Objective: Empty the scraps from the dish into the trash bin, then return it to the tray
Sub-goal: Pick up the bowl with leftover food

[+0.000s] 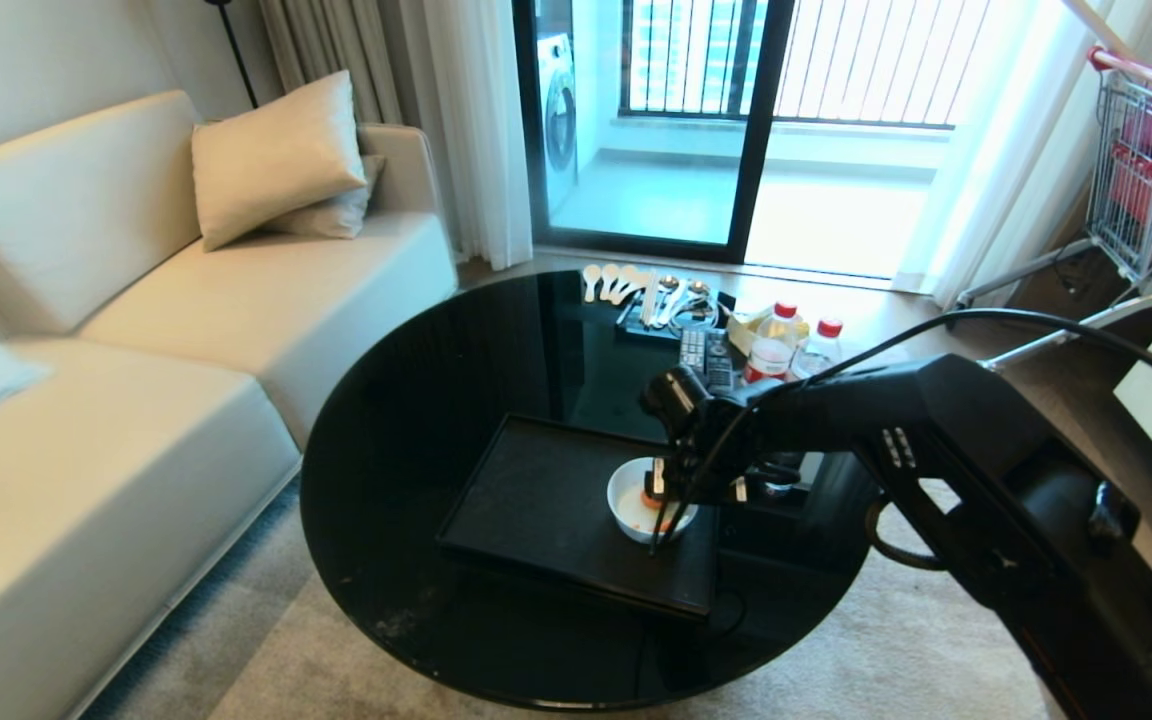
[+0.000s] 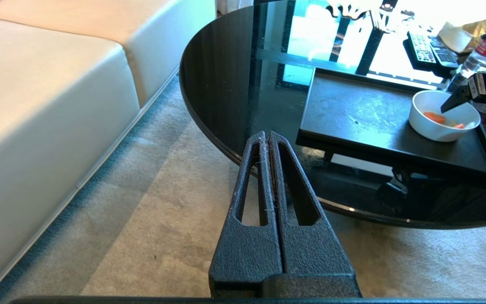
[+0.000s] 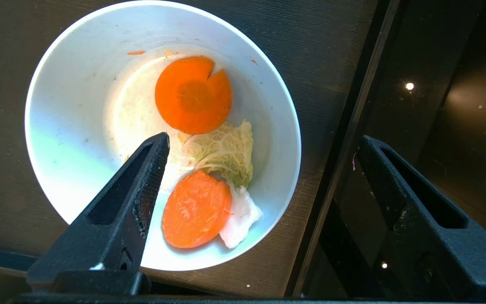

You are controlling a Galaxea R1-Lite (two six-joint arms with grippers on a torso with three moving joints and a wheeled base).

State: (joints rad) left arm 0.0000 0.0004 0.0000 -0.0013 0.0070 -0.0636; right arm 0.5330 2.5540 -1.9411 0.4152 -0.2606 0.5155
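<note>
- The left hand hangs parked over the carpet beside the sofa, its fingers pressed together on nothing.
- The tray lies on the round black counter.
- The dish sits at the tray's right edge, holding the scraps.
- The right hand hovers spread wide, one finger over the bowl, the other outside the rim, gripping nothing.

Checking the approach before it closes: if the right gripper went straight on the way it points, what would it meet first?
Likely the dish: the open right gripper straddles its wall, one finger over the scraps.
</note>
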